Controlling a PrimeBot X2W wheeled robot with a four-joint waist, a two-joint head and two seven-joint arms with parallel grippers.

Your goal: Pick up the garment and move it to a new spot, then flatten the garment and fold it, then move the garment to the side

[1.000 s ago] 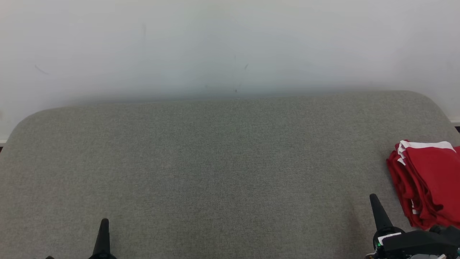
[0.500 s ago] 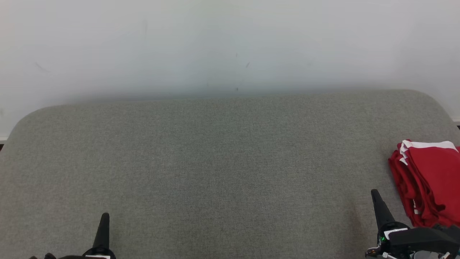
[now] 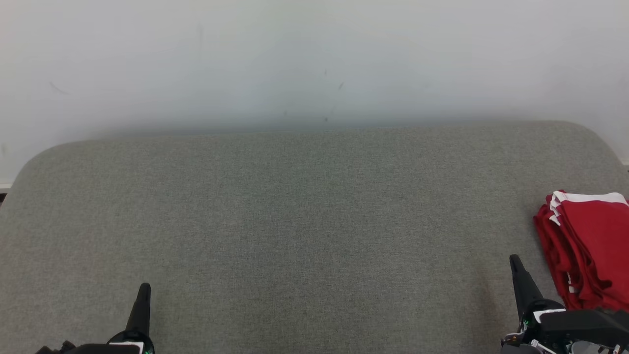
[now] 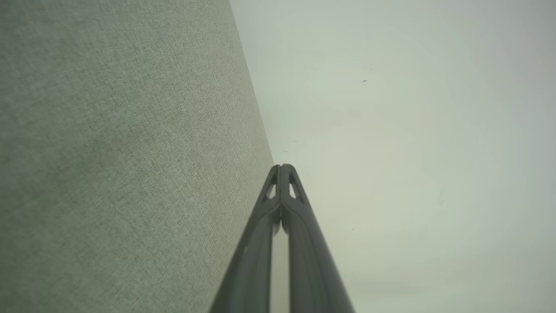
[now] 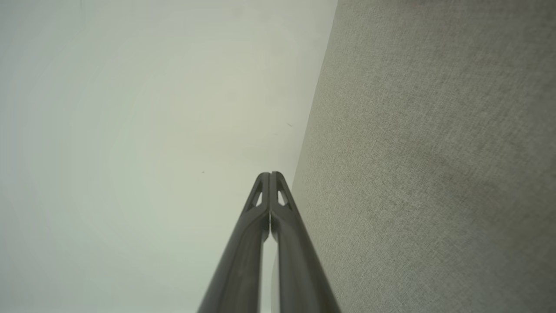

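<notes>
Lying folded on the bench (image 3: 295, 221): the garment (image 3: 589, 246), sitting at the bench's right end and being cut off by the right edge of the head view. Showing as a red stack, with white trim running along its far edge and down its far-left corner, layers fanning out on the left side.

Holding the left jaws pressed together, clamping nothing, low at the bottom left of the head view, with the left fingers (image 3: 141, 307) pointing up toward the wall (image 3: 295, 59).

Holding the right jaws pressed together as well, clamping nothing, at the bottom right, with the right fingers (image 3: 522, 282) standing just left of the garment. Not being able to tell whether the dark wrist behind them is touching the cloth.

Pointing, in both wrist views, along the grey fabric toward the pale wall, fingertips meeting and only a thin slit showing farther down.
</notes>
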